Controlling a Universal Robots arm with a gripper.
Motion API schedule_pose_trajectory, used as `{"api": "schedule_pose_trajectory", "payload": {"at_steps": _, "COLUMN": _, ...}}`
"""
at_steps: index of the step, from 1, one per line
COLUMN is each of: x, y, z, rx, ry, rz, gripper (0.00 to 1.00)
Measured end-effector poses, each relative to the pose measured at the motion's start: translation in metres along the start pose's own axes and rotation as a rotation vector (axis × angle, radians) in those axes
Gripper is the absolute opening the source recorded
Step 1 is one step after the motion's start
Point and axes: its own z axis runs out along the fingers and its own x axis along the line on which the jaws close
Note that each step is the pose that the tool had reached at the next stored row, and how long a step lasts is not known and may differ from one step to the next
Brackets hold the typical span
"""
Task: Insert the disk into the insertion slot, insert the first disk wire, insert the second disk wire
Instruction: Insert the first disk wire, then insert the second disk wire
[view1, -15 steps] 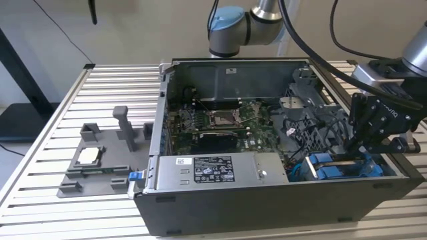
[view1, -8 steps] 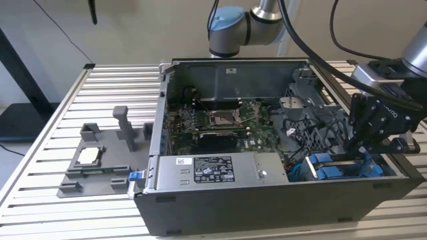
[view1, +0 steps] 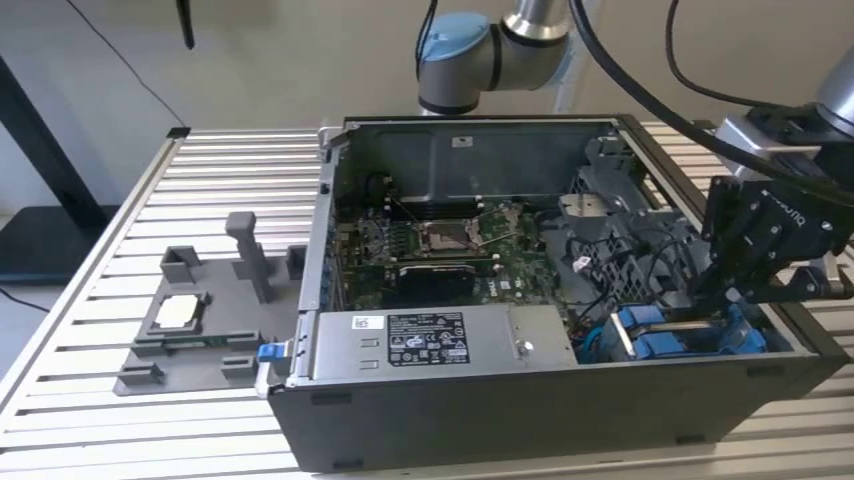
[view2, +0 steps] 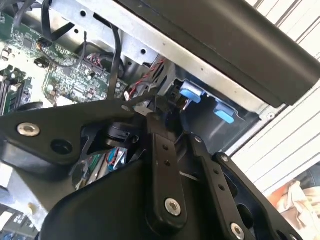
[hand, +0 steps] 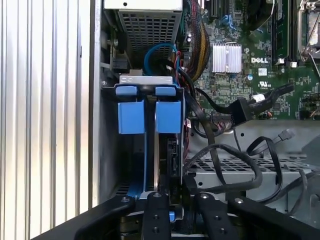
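The disk (hand: 159, 165) stands on edge in the insertion slot (hand: 107, 150), its blue carrier rail (hand: 144, 165) running along the bay below two blue tabs (hand: 131, 117). My gripper (hand: 175, 197) sits at the disk's near end, with the black fingers (hand: 155, 210) part open. In the exterior view the gripper (view1: 727, 295) reaches down into the case's front right corner, over the blue tabs of the slot (view1: 661, 340). A loose black wire with a flat connector (hand: 240, 110) hangs beside the bay. In the second wrist view the gripper (view2: 162, 117) points at the blue tabs (view2: 190, 92).
The open computer case (view1: 534, 400) lies on a slatted metal table (view1: 227, 170). A grey power supply box (view1: 414, 345) sits at the case's front, with the green board and processor socket (view1: 441, 237) behind it. A grey fixture (view1: 187, 340) stands on the exterior view's left. Black cables (hand: 225, 160) crowd the bay.
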Motion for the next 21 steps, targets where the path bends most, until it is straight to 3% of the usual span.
{"api": "schedule_pose_trajectory", "payload": {"at_steps": 16, "x": -0.0015, "y": 0.0061, "z": -0.04, "rx": 0.0011, "ry": -0.0002, "rz": 0.0, "gripper": 0.27}}
{"api": "schedule_pose_trajectory", "payload": {"at_steps": 21, "x": -0.0017, "y": 0.0086, "z": -0.046, "rx": 0.0027, "ry": -0.0004, "rz": 0.0, "gripper": 0.27}}
